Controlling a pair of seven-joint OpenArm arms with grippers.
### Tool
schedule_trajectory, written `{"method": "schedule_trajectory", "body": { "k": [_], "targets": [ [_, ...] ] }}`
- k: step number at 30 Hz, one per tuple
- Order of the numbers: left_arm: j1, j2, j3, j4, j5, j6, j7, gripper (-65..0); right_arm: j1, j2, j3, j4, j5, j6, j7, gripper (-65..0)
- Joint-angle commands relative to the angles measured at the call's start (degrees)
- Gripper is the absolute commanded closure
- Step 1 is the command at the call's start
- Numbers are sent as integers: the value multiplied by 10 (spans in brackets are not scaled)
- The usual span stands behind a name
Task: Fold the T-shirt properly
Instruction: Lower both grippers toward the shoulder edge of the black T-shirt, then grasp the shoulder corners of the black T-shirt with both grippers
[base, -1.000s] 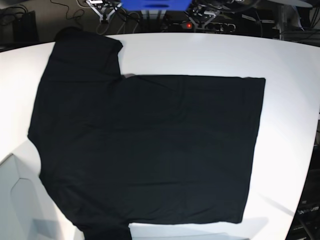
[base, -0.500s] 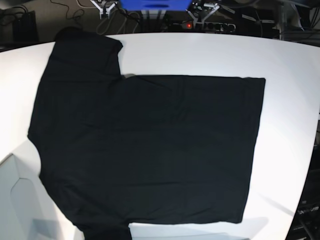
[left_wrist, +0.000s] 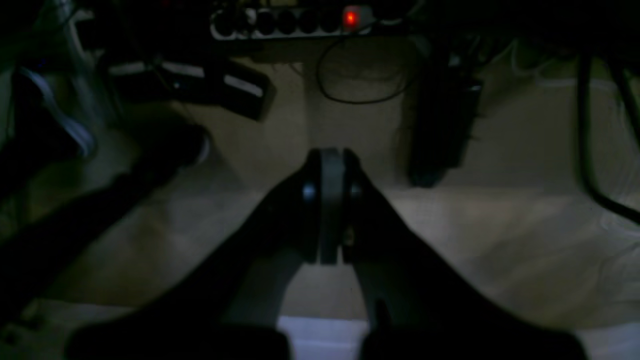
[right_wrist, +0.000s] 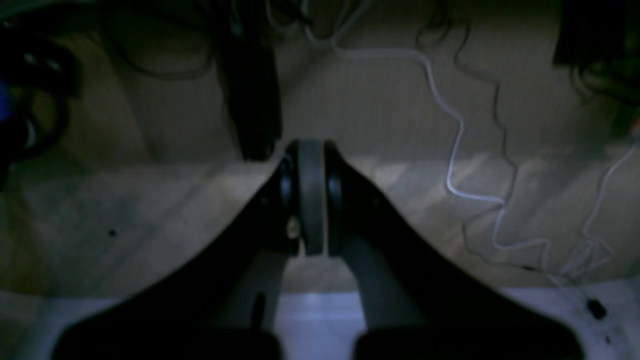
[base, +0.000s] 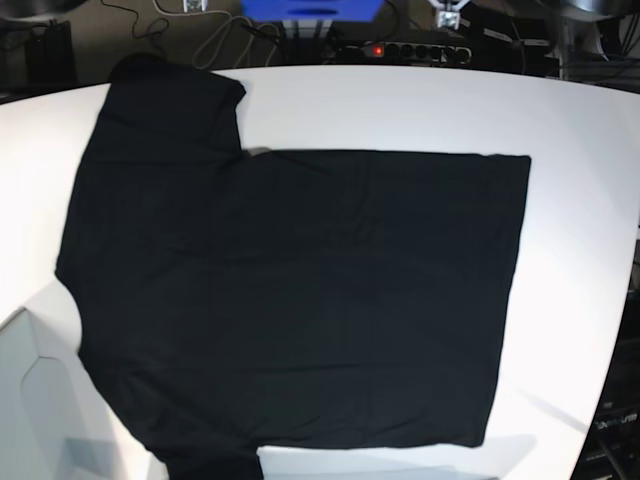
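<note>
On my base feed the large plain black cloth T-shirt (base: 290, 290) lies spread flat on the white table (base: 580, 200), one sleeve reaching toward the far left rim, the other running off the near edge, the hem on the right. It sits exactly where it was a second ago, with no new crease that I can make out. What has changed is along the far edge: the two metal gripper tips that poked into the top of the picture earlier have drawn back almost out of the frame, leaving only slivers. Through the right wrist camera I see the right gripper (right_wrist: 311, 197) with its dark jaws pressed together on nothing, hanging over a beige floor crossed by a white cable (right_wrist: 452, 150). The left gripper (left_wrist: 330, 205) is likewise pinched closed and empty, above the floor near a black power strip with a red light (left_wrist: 295, 22).
</note>
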Motion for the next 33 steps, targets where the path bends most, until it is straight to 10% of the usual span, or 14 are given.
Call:
{"method": "schedule_trajectory", "body": {
  "k": [1,9,19,27,33],
  "targets": [
    [27,-20,0,33,-16,2,-10,0,-28,4,1,32,0,1,7,0],
    [164,-94,-13,254,-62,6,-11,0,-153,7,4,252,0,1,-26,0],
    [253,-59,-176,458,-65,2,-9,-9,-220,45,6,482,0,1,-79,0],
    [237,-39,-284,534,-118,1,-9,-313,-180,46,22,495,0,2,-76,-144],
    [151,-45,-338,514,-197,0,-7,-347,-132,46,22,496,0,2,-76,-260]
  ]
}}
